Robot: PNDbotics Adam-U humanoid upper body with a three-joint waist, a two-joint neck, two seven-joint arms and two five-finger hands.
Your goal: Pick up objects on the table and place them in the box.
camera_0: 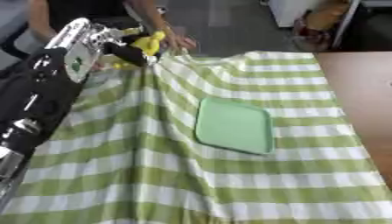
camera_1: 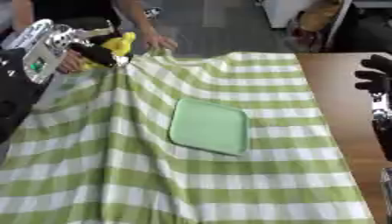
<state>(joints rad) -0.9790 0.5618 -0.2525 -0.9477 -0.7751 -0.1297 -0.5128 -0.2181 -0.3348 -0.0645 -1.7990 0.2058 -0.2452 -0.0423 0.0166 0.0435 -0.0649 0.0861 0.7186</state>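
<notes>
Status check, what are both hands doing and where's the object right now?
Left hand shut on yellow object, far left. Right hand idle at right edge. Green lid mid-cloth. Person's hand close by.

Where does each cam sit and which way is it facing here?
Left eye view: in the head, looking down on the checked cloth and green lid; the left arm comes in from the left, left hand curled on a yellow object.
Right eye view: same head, slightly offset; also catches the right hand at the right edge.
Shared: cloth, lid, left hand, a person's hand at the far edge.
</notes>
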